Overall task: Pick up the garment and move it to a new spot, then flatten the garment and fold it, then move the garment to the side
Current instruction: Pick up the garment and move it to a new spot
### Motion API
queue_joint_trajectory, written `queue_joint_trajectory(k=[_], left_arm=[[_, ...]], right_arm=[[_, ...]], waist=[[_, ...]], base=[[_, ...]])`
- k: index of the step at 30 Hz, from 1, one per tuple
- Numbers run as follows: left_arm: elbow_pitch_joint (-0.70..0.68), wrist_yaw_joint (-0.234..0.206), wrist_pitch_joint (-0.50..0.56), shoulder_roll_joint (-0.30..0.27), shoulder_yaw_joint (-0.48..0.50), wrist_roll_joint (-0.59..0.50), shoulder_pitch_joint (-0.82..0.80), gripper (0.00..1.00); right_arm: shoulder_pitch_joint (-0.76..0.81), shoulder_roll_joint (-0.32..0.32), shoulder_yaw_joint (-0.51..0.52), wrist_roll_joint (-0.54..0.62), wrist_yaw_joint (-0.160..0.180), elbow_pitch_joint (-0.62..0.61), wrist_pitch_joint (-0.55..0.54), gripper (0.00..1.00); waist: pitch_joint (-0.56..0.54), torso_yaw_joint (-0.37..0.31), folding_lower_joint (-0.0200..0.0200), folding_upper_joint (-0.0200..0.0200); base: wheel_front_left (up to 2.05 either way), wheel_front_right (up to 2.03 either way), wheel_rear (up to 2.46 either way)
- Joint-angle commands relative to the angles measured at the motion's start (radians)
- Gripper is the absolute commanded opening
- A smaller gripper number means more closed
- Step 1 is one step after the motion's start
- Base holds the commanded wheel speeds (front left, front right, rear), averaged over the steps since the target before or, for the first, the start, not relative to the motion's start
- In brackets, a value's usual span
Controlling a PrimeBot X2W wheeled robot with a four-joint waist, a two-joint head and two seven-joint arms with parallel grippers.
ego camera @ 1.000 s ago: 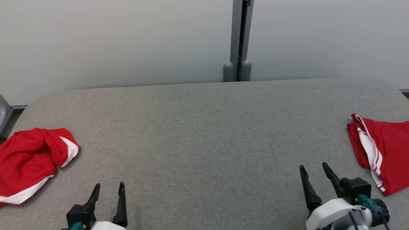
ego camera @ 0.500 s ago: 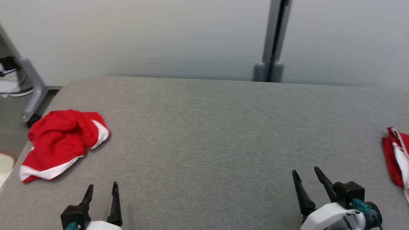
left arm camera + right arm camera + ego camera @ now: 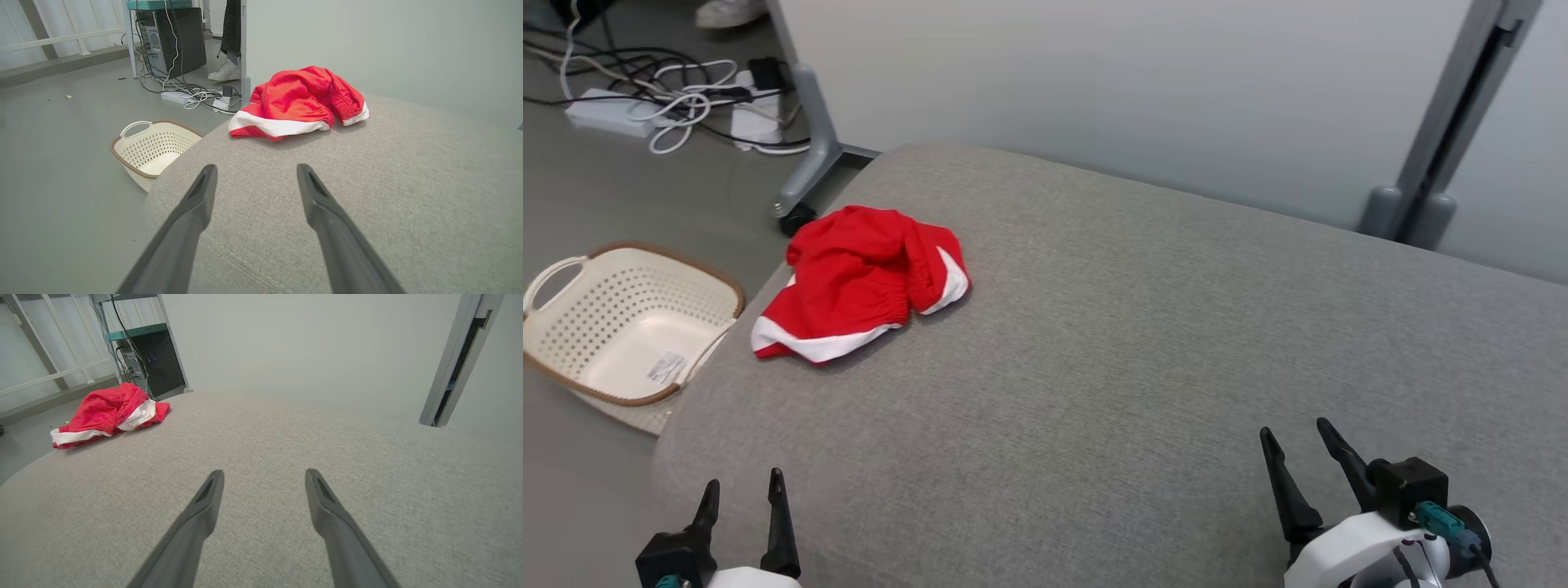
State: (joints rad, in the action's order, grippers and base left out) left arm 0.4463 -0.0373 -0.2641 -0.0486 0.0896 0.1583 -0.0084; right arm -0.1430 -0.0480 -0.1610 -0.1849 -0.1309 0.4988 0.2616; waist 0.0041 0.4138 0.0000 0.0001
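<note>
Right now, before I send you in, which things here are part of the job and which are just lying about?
Part of the job:
red garment, crumpled on the grey table
left fingers and right fingers, open and empty

Just lying about:
perforated basket on the floor
cables
computer tower
a person's shoe
</note>
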Motion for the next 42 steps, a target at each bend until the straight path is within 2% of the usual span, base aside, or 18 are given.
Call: queue_joint_trajectory(k=[1, 6, 16, 22, 27, 34, 42], left_arm=[[-0.002, 0.003, 0.000, -0.004, 0.010, 0.004, 0.002, 1.00], [0.004, 0.011, 0.000, -0.004, 0.020, 0.018, 0.003, 1.00], [0.026, 0.042, 0.000, -0.004, 0.016, 0.096, -0.041, 1.00], [0.089, 0.067, 0.000, -0.004, 0.035, 0.124, -0.165, 1.00], [0.204, 0.110, 0.000, -0.014, 0.066, 0.122, -0.333, 1.00], [0.416, 0.141, 0.000, -0.086, 0.081, 0.112, -0.564, 1.00], [0.695, 0.143, 0.033, -0.179, 0.072, 0.109, -0.733, 1.00]], right_arm=[[-0.010, -0.006, 0.004, -0.001, 0.000, 0.000, 0.005, 1.00], [-0.020, -0.006, 0.008, 0.017, 0.000, -0.001, 0.005, 1.00], [-0.059, -0.006, 0.029, 0.068, 0.000, -0.010, 0.005, 1.00], [-0.118, -0.007, 0.033, 0.136, 0.000, -0.019, 0.005, 1.00], [-0.174, -0.010, 0.041, 0.206, 0.000, -0.060, 0.005, 1.00], [-0.229, -0.038, 0.013, 0.229, 0.000, -0.140, 0.005, 1.00], [-0.277, -0.055, -0.005, 0.218, 0.000, -0.225, 0.005, 1.00]], waist=[[0.008, 0.060, 0.0000, -0.0001], [0.018, 0.106, 0.0000, -0.0001], [0.074, 0.104, 0.0000, -0.0001], [0.166, 0.036, 0.0000, -0.0001], [0.255, -0.037, 0.0000, -0.0001], [0.360, -0.143, 0.0000, -0.0001], [0.441, -0.246, 0.0000, -0.0001]], base=[[0.00, 0.00, 0.00], [0.00, 0.00, 0.00], [0.00, 0.00, 0.00], [0.00, 0.00, 0.00], [0.00, 0.00, 0.00], [0.00, 0.00, 0.00], [0.00, 0.00, 0.00]])
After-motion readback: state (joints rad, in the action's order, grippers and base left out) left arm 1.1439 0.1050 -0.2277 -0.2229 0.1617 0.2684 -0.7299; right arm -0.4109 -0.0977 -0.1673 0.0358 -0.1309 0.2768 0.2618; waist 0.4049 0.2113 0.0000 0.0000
